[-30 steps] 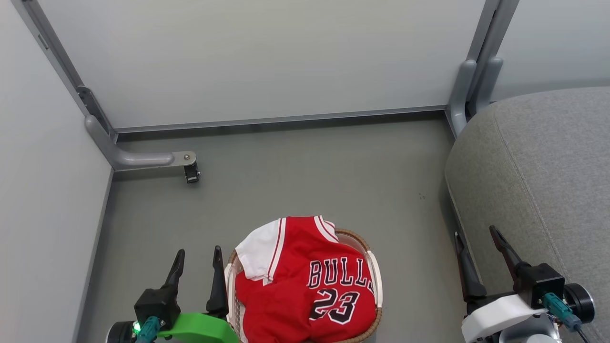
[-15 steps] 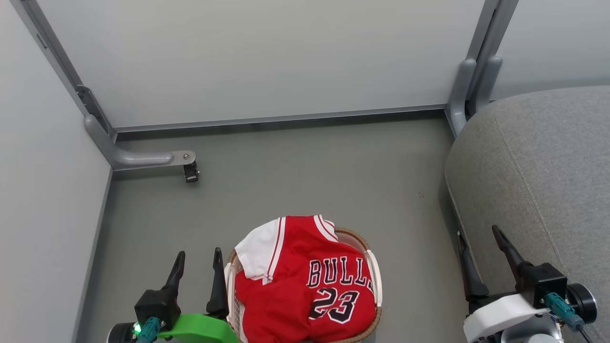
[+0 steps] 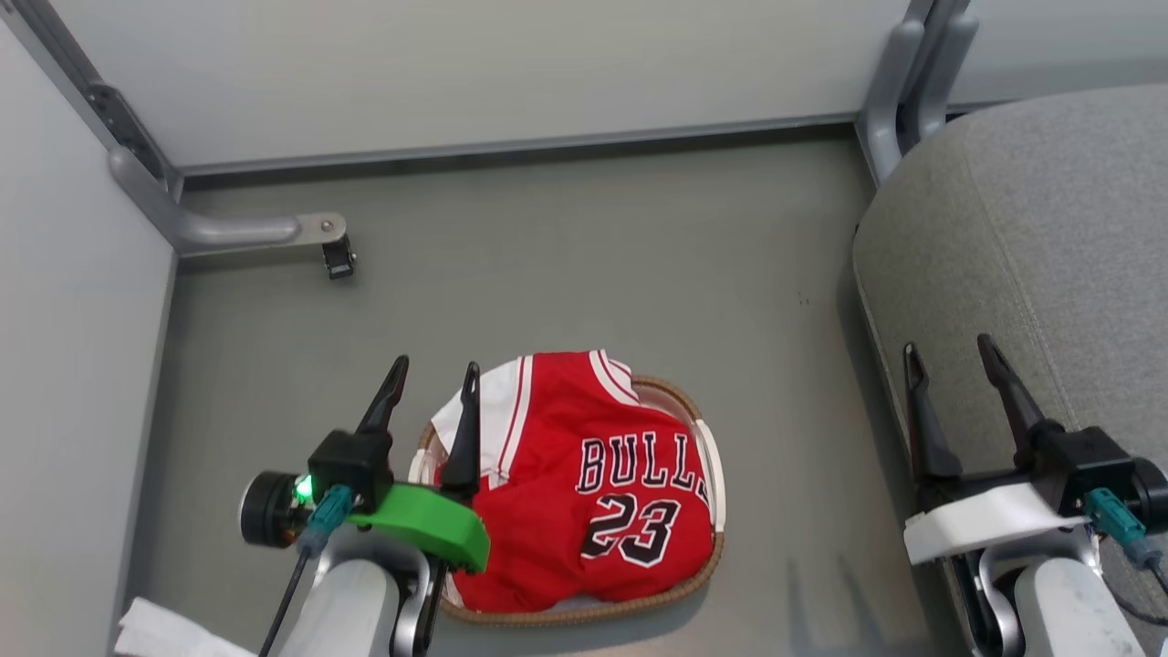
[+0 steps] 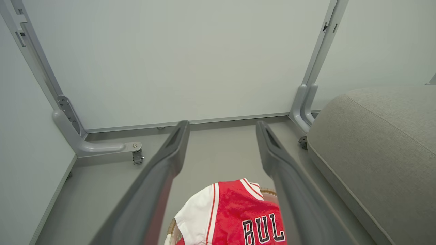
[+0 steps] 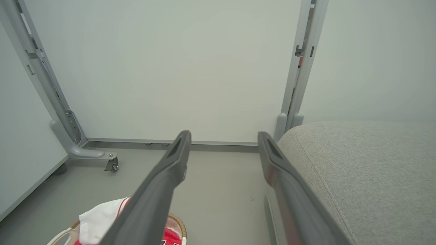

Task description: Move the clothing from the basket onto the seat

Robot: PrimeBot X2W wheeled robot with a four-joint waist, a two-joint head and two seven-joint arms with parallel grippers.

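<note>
The red "BULLS 23" jersey (image 3: 602, 474) with a white sleeve fills the brown-rimmed white basket (image 3: 675, 589) on the grey floor; a second garment is hidden. My left gripper (image 3: 433, 376) hangs open above the basket's left edge, over the white sleeve, nothing between its fingers. Through those fingers the left wrist view catches the jersey (image 4: 235, 217) below. My right gripper (image 3: 949, 351) is open over the left edge of the grey seat (image 3: 1049, 228), holding nothing. The right wrist view has the seat (image 5: 368, 177) at the right and the basket (image 5: 178, 224) at the lower left.
White partition panels close off the back and left, on grey metal feet; one foot (image 3: 246, 230) with a small caster (image 3: 338, 260) juts onto the floor at the left. A second post (image 3: 899, 82) stands by the seat's far corner. Something white (image 3: 155, 630) lies at the bottom left.
The head camera has tilted down, so the whole picture shifted. Both grippers reach further forward; the left one now overlaps the basket's left edge. Both stay open.
</note>
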